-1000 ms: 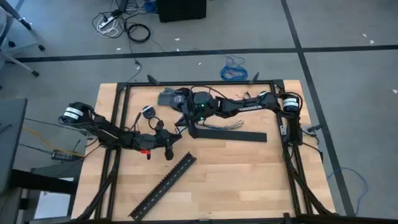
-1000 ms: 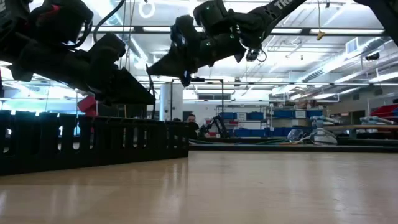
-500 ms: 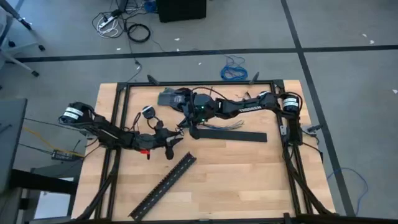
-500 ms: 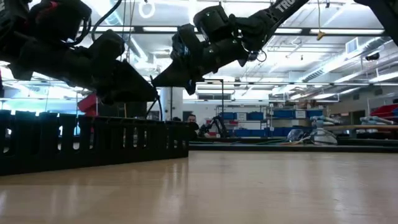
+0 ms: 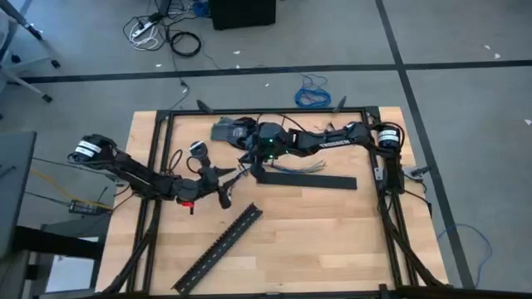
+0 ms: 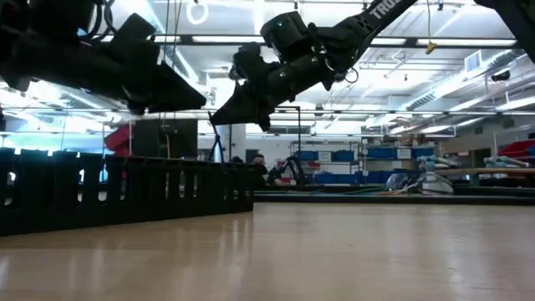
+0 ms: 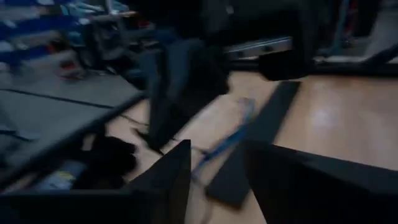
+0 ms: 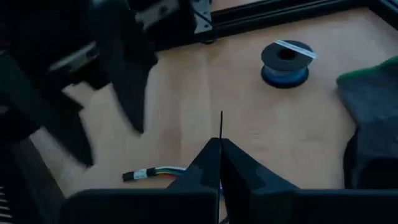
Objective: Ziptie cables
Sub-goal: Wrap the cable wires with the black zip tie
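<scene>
The cables lie as thin coloured wires on the table beside a flat black strip; one end of them shows in the right wrist view. My right gripper hovers left of them, shut on a thin black tie. My left gripper is open and raised off the table, just left of the right gripper; its two fingers stand apart. In the left wrist view the cables are blurred. My right gripper pinches the thin black tie between its two shut fingertips. A short length of the tie sticks out straight past the fingertips, clear of the table. More of the tie hangs down below the fingertips.
A toothed black strip lies slanting near the front left and fills the low view's left side. A small spool and a grey-green bundle sit at the far left. A black frame rims the table.
My left gripper has risen and moved toward the far edge, closer to the right gripper. My right gripper has tipped its fingertips lower and shifted slightly toward the table's right, still shut on the tie.
</scene>
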Robot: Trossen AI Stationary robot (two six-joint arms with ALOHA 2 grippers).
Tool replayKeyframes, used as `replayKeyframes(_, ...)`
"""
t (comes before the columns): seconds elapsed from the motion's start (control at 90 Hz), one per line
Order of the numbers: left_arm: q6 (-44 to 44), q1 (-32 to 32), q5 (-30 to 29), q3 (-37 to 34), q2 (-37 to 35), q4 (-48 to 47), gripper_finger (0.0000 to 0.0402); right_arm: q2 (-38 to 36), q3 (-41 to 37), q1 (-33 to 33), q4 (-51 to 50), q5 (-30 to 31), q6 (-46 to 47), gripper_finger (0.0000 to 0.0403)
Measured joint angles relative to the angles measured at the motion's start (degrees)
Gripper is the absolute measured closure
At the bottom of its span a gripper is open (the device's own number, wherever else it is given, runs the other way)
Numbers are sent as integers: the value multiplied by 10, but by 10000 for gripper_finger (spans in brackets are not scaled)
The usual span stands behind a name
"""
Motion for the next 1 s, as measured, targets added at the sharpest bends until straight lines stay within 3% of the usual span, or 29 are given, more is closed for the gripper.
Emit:
replayKeyframes(0.522,-27,63,-10,0,0,-5,265,0,0,0,76,1,10,402)
replayKeyframes(1.0,-39,67,33,0,0,-1,269,0,0,9,100,-14,11,402)
